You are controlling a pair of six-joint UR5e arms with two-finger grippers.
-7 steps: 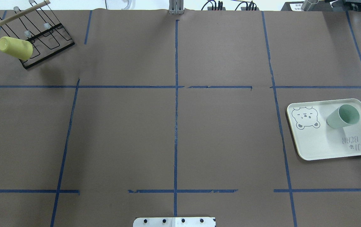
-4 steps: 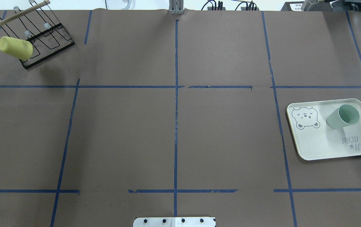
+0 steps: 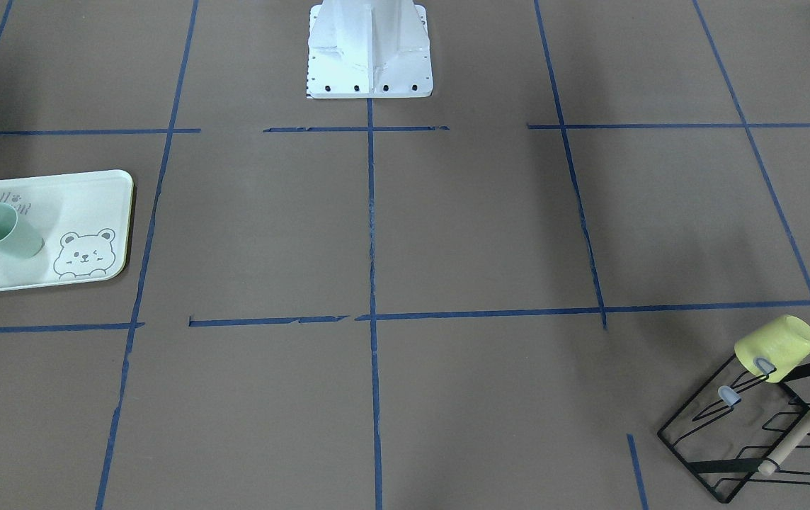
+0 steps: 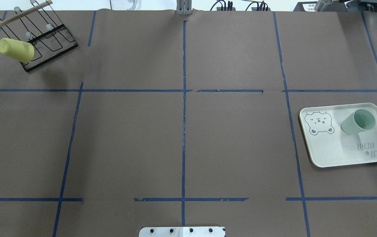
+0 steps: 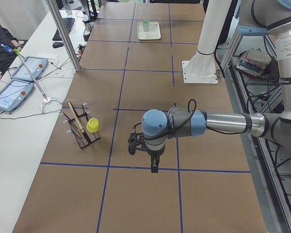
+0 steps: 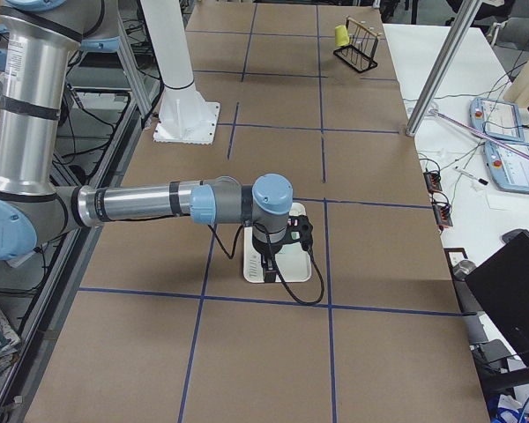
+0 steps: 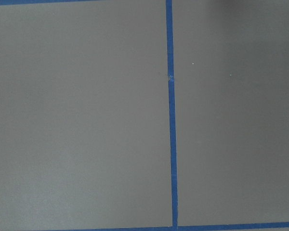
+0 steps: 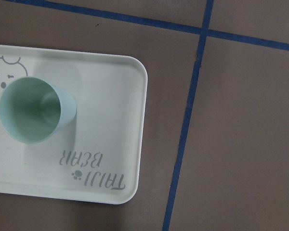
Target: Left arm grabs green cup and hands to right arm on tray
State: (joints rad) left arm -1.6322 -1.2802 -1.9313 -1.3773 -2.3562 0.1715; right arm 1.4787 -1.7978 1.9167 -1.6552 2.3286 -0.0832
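Observation:
The green cup (image 4: 358,121) stands upright, mouth up, on the tray (image 4: 336,151) at the table's right side. Both show in the front view, cup (image 3: 3,231) and tray (image 3: 93,198), and in the right wrist view, cup (image 8: 34,117) and tray (image 8: 115,96). My right gripper (image 6: 269,264) shows only in the exterior right view, hanging above the tray; I cannot tell if it is open or shut. My left gripper (image 5: 154,165) shows only in the exterior left view, high over bare table near the rack's side; I cannot tell its state. Nothing touches the cup.
A yellow cup (image 4: 16,50) hangs on a black wire rack (image 4: 48,42) with a wooden bar at the far left corner. Blue tape lines cross the brown table cover. The white robot base (image 3: 369,49) stands at the near middle edge.

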